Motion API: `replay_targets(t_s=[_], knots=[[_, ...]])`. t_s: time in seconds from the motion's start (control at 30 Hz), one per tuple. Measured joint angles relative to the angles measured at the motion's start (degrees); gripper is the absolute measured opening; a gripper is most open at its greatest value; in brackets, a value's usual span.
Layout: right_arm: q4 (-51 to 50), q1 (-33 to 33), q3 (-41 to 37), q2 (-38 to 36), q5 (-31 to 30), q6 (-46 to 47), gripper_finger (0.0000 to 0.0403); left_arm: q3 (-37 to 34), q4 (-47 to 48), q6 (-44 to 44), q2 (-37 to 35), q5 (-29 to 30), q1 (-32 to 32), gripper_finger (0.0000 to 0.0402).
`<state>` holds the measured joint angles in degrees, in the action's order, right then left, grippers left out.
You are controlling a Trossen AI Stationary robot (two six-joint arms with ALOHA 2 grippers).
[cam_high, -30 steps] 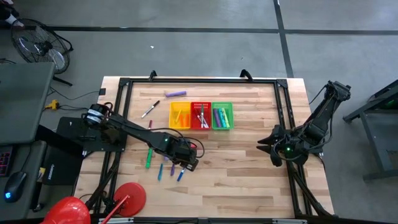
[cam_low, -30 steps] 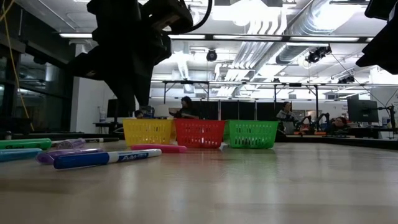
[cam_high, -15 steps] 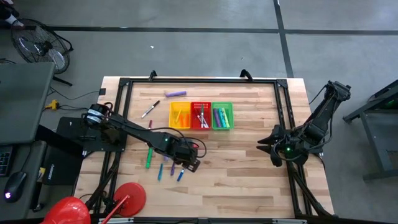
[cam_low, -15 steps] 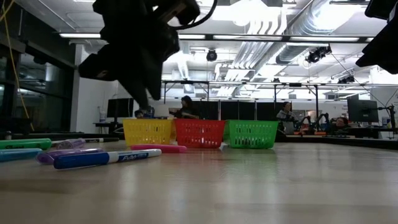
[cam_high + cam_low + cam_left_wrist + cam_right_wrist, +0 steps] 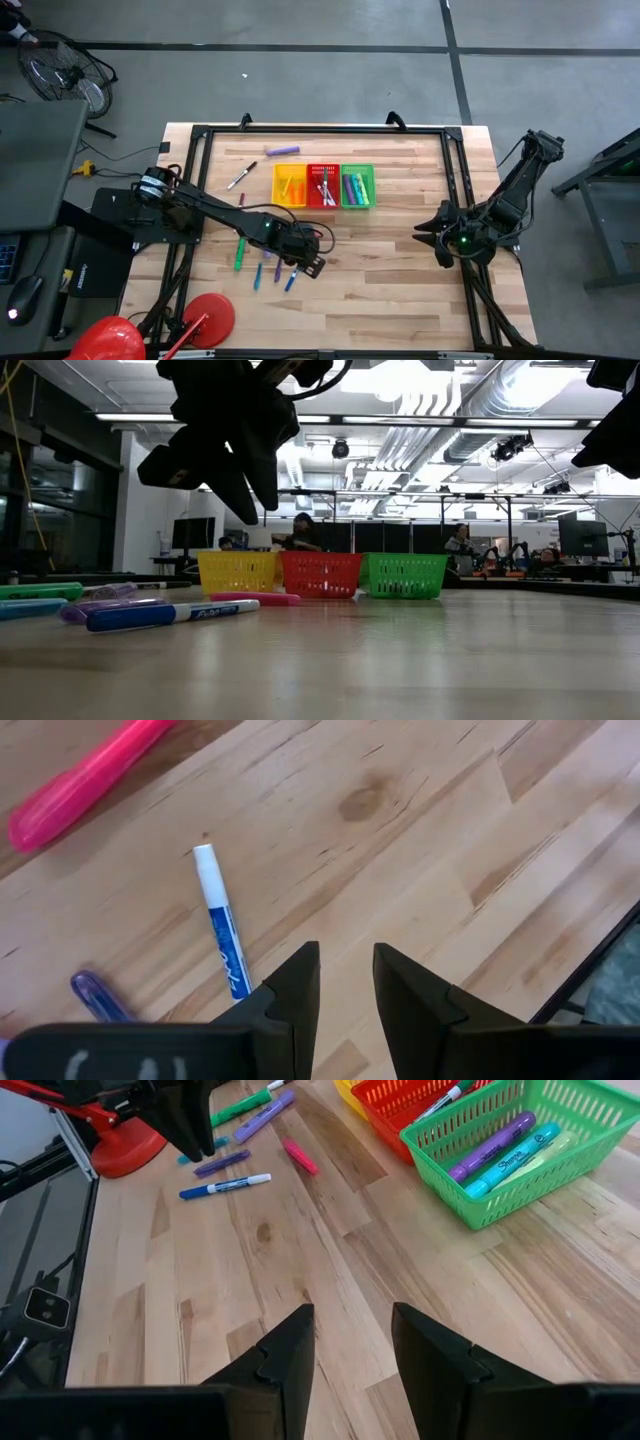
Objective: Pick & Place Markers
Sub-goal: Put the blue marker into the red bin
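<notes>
Several markers lie loose on the wooden table: a green one (image 5: 239, 255), a blue one (image 5: 258, 277), a purple one (image 5: 277, 270) and a blue-and-white one (image 5: 291, 278) (image 5: 222, 925). A pink marker (image 5: 85, 780) lies farther off. My left gripper (image 5: 312, 265) (image 5: 345, 970) hangs open above bare wood just right of the blue-and-white marker and holds nothing. More markers lie in the yellow (image 5: 290, 186), red (image 5: 323, 186) and green (image 5: 357, 186) baskets. My right gripper (image 5: 430, 236) (image 5: 352, 1330) waits open near the table's right side.
A purple marker (image 5: 282, 150) and a black-and-white one (image 5: 240, 178) lie near the far left of the table. A black frame (image 5: 455, 180) borders the table. A red object (image 5: 205, 318) sits at the near left corner. Bare wood lies between the two grippers.
My left gripper has drifted a little toward the table's right and risen slightly above the loose markers. The markers have stayed where they were.
</notes>
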<state>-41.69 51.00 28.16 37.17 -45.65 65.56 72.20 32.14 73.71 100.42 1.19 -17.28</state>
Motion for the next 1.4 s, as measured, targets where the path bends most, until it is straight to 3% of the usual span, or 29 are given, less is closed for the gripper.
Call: replay_targets(t_s=[0.17, 0.4, 0.73, 0.9, 1.17, 1.23, 1.4], knots=[[0.00, -0.01, 0.00, 0.00, -0.02, 0.00, 0.0124, 0.00, -0.13, -0.07, 0.00, -0.30, 0.00, 0.0106], [-0.01, 0.00, 0.00, 0.00, -0.02, 0.00, 0.0124, 0.06, -2.60, -0.22, 0.00, -0.83, 0.00, 0.0163], [-0.02, -0.01, 0.00, 0.00, 0.45, -0.04, 0.0124, 4.62, 8.83, 1.57, 0.08, 2.75, -0.07, 0.0170], [0.00, 0.00, 0.00, 0.00, 0.76, -0.02, 0.0124, 8.36, 19.79, 1.53, 4.78, 3.61, -0.11, 0.0170], [0.15, -0.02, 0.00, 0.03, 1.25, 0.50, 0.0124, 15.39, 21.72, -1.03, 13.83, 2.64, -0.02, 0.0170], [0.86, 0.00, 0.00, 0.28, 1.25, 0.59, 0.0124, 16.62, 26.36, -0.81, 15.29, 2.82, -0.02, 0.0170], [2.38, 0.00, 0.01, 1.08, 1.46, 0.59, 0.0124, 17.45, 25.05, -1.92, 18.12, 1.06, 0.00, 0.0170]])
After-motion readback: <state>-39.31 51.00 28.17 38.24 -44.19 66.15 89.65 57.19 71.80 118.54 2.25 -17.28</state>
